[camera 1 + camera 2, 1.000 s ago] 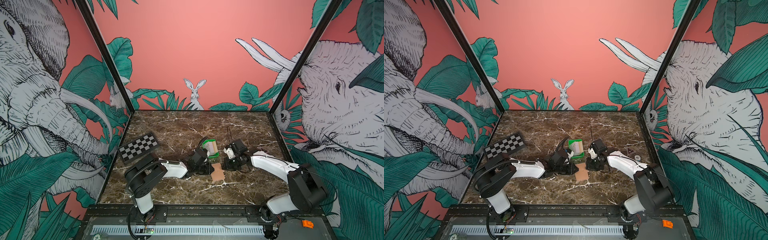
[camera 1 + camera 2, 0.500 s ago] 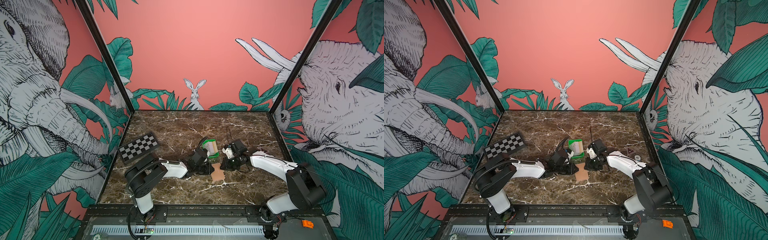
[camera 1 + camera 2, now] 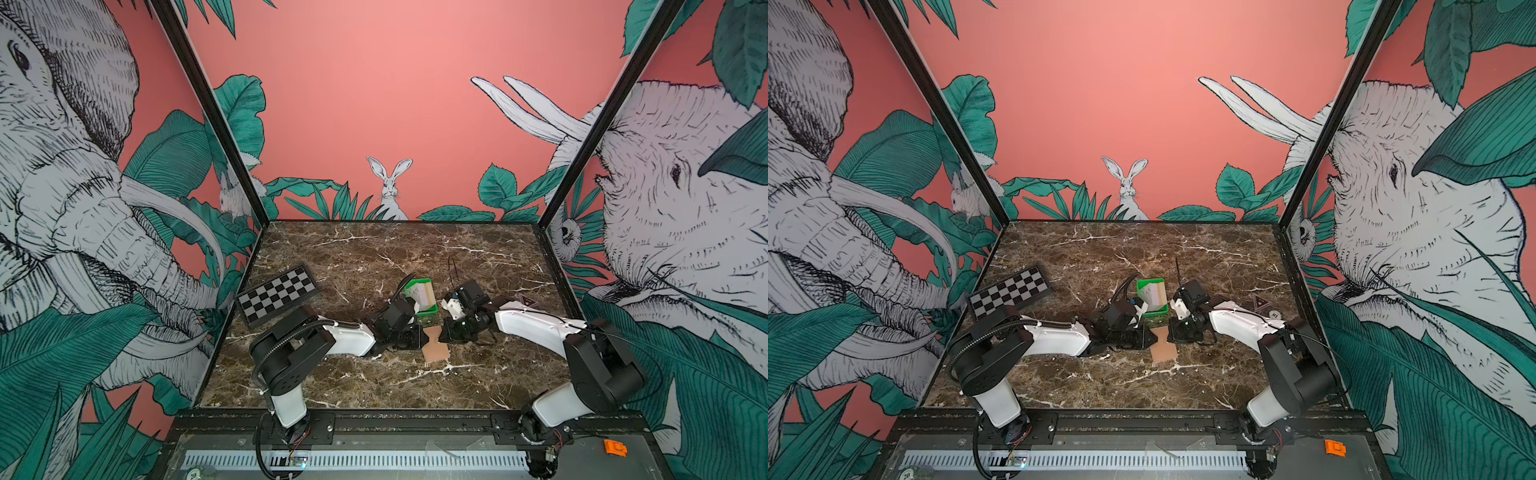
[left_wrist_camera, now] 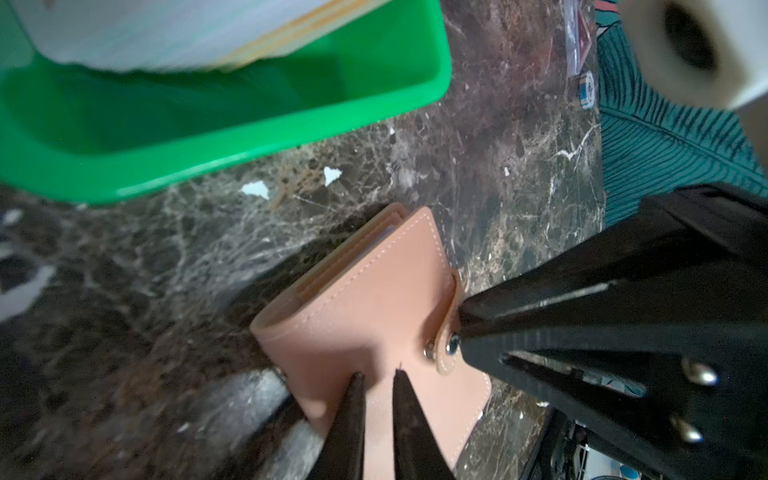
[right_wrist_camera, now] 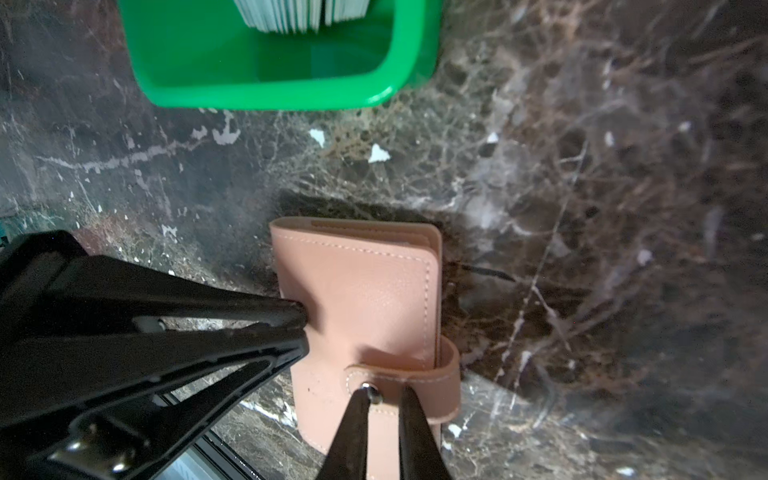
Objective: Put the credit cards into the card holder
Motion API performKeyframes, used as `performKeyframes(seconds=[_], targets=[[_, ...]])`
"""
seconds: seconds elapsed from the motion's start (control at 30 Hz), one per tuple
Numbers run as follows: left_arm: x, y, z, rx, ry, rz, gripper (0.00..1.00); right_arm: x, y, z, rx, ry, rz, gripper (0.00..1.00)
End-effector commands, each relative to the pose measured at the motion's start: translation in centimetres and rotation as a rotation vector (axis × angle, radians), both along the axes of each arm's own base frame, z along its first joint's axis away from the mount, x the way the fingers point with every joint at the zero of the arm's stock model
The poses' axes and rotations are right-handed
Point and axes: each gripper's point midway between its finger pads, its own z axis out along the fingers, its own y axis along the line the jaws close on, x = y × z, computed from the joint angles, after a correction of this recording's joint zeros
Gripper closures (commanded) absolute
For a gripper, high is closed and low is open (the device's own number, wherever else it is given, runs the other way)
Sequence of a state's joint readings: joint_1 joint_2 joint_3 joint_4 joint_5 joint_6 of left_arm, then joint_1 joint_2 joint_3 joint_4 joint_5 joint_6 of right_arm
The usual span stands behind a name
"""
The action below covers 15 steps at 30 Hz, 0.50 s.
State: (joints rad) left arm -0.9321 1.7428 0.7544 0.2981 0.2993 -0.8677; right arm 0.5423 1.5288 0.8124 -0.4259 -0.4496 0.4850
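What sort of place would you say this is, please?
Probably a purpose-built robot test booth: a left arm and right arm mounted on a front rail, a marble-look tabletop walled by printed jungle murals, and a checkerboard board.

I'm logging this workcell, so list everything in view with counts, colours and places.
card holder: one, tan, closed, strap across its cover, on the table just nearer the robot than the tray
credit cards: a stack, count unclear, whitish, standing in the tray
tray: one, green, mid-table
checkerboard: one, black and white, left edge of the table
triangle-marked card: one, dark, right side
round chip: one, pale, beside that card
table: one, brown marble
left gripper: one, black, jaws nearly shut, tips on the card holder's cover
right gripper: one, black, jaws nearly shut, tips at the strap's snap
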Motion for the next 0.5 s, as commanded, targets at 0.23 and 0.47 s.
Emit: performKeyframes(seconds=[0.23, 0.47], targets=[[-0.84, 1.15, -2.41, 0.068, 0.054, 0.005, 0.84, 0.25, 0.76, 0.08, -0.024, -0.024, 0.037, 0.85], [-0.88, 1.14, -2.51, 0.066, 0.056, 0.005, 0.84, -0.08, 0.74, -0.17, -0.044, -0.023, 0.049, 0.86]])
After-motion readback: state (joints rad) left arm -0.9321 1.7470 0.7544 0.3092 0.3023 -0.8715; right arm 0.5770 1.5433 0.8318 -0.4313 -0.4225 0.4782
